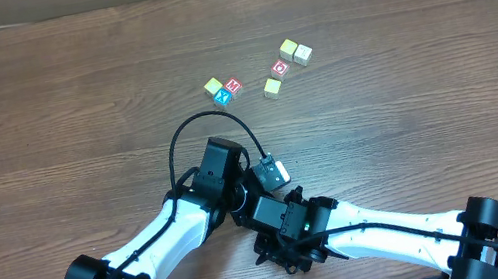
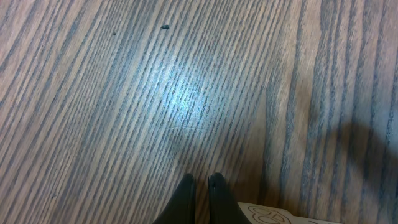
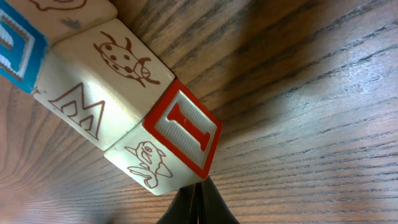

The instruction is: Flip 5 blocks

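- Left gripper [image 2: 199,198] and right gripper [image 3: 198,202] are being held shut, nothing gripped.
- Tiny pale wooden alphabet blocks [image 1: 272,87] are being left untouched; five flips are being judged outstanding.

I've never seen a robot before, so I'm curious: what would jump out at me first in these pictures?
From above, the left arm and right arm sit folded together at the near edge of the wooden table, with small letter blocks scattered farther out. In the right wrist view, a block with a red I looms large beside a ladybug block, just past the shut right claw.
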